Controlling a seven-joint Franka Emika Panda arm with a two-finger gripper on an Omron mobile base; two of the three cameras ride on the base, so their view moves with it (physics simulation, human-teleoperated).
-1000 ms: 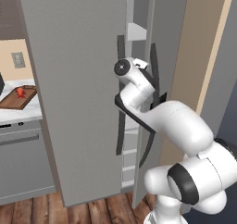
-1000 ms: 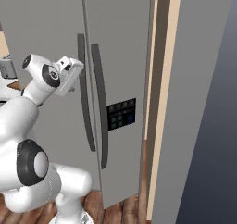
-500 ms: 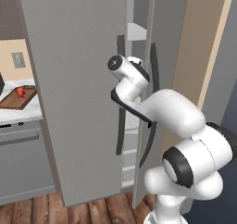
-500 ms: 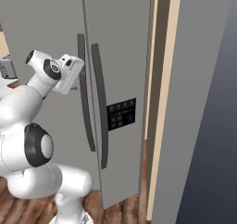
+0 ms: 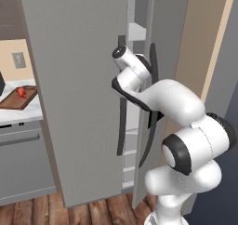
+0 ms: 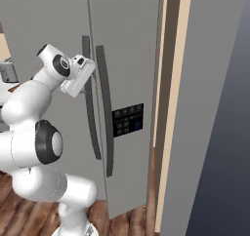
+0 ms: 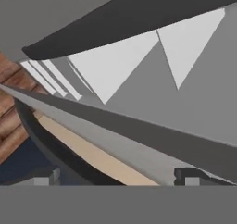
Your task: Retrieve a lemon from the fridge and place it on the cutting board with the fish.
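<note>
The grey fridge [image 5: 79,80] has its right door ajar, and grey shelves [image 5: 137,31] show in the narrow gap between the doors. My gripper [image 7: 119,176] is open at that gap, next to the long dark handles [image 6: 88,108]. In the hand view the door's edge [image 7: 139,133] runs slantwise between the fingertips [image 7: 192,174]. In the right base view the hand [image 6: 78,78] sits against the left handle. Far left on the counter lies the wooden cutting board [image 5: 14,101] with the red fish [image 5: 21,93] on it. The lemon is hidden.
A tan side panel [image 5: 200,56] and a grey wall [image 6: 219,108] stand right of the fridge. A grey counter unit [image 5: 18,154] sits below the board. Wooden floor [image 5: 56,212] runs in front. A dark control panel [image 6: 128,120] is on the right door.
My wrist has risen and shifted a little left along the door gap, with the elbow swinging higher. The gripper has stayed open and the door stands ajar as before.
</note>
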